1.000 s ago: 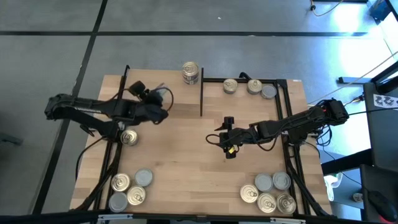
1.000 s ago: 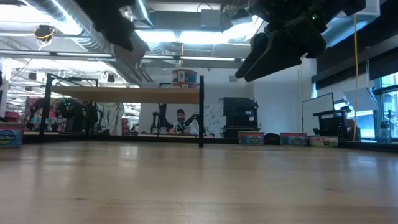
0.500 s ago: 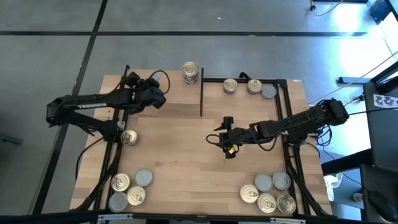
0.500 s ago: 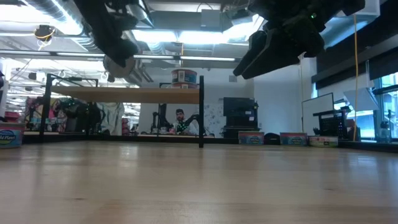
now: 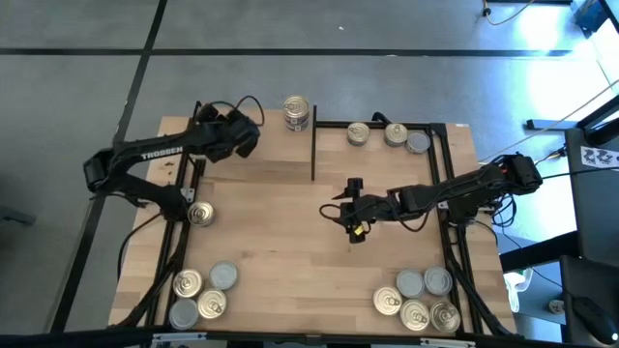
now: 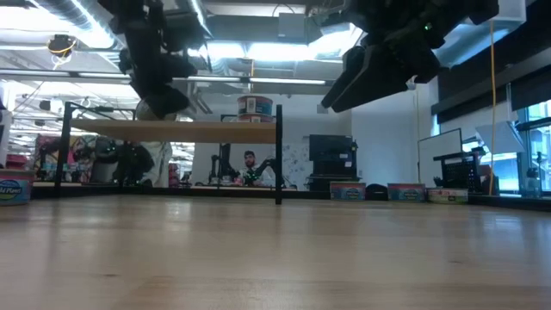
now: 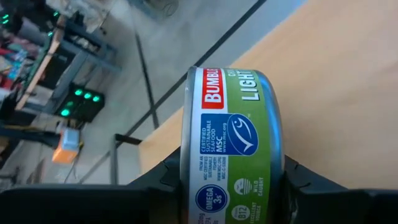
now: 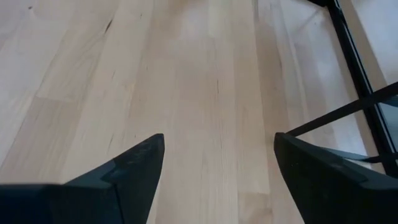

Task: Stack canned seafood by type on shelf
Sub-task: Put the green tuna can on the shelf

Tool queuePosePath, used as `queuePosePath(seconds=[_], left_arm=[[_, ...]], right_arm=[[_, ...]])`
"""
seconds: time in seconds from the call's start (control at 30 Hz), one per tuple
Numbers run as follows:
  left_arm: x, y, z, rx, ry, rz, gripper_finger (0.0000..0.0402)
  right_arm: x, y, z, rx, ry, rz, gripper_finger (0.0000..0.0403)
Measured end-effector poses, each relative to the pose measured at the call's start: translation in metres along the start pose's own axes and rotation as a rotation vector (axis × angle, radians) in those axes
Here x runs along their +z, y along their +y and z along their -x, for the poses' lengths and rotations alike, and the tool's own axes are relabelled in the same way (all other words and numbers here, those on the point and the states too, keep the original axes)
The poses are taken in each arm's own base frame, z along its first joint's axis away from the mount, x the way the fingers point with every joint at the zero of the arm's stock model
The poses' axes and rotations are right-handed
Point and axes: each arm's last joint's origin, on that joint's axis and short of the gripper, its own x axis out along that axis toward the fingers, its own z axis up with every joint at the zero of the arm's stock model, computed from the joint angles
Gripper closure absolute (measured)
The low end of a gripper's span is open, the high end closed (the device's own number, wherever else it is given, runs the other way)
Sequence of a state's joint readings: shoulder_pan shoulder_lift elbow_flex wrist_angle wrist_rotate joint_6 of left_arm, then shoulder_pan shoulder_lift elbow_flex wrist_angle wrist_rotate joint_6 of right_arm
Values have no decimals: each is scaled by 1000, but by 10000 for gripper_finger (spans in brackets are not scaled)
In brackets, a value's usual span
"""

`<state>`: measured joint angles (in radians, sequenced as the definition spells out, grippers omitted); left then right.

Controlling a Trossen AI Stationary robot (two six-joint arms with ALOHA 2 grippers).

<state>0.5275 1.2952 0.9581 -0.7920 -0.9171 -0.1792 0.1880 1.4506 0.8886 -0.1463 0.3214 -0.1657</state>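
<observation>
My left gripper (image 5: 235, 135) hangs over the light wood shelf (image 5: 276, 155), shut on a tin with a green label (image 7: 233, 143). In the low view that tin (image 6: 160, 105) hangs just above the shelf board (image 6: 172, 131). A stack of tins (image 5: 297, 112) stands on the shelf's far right corner, by the black upright (image 5: 312, 153). My right gripper (image 5: 354, 211) hovers open over the middle of the table; its wrist view (image 8: 217, 177) shows only bare wood between its fingers. My left gripper pinches the green-label tin between its two fingers, one on each flat end of the tin (image 7: 186, 168). The label wall (image 7: 236, 93) faces the wrist camera. The tin is turned on its edge and lifted clear of the shelf.
Three tins (image 5: 387, 135) sit at the far right under black frame bars. One tin (image 5: 201, 214) lies near the left edge. Clusters of tins fill the near left corner (image 5: 201, 295) and the near right corner (image 5: 418, 298). Bare wood lies between them.
My left gripper has carried the tin toward the table's far edge, from over the table's left part to over the shelf, and its wrist has turned on the way. The tin has stayed in its hold.
</observation>
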Motion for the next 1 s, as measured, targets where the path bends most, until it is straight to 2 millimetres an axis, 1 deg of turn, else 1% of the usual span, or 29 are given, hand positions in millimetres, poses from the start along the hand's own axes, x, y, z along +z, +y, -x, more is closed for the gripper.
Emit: queuePosePath(seconds=[0.1, 0.3, 0.47, 0.67, 0.8, 1.0], left_arm=[[1, 6, -8, 22, 23, 25, 278], [2, 19, -23, 59, 67, 62, 270], [0, 26, -32, 67, 107, 80, 256], [-1, 31, -37, 45, 130, 92, 251], [-1, 30, -37, 33, 132, 59, 250], [-1, 30, -37, 21, 131, 57, 249]], right_arm=[[-2, 1, -4, 2, 14, 6, 97], [-7, 7, -18, 8, 42, 37, 97], [-7, 9, -20, 9, 42, 41, 97], [-7, 9, -20, 9, 40, 40, 97], [-7, 9, -20, 9, 40, 39, 97], [-7, 9, -20, 9, 40, 38, 97]])
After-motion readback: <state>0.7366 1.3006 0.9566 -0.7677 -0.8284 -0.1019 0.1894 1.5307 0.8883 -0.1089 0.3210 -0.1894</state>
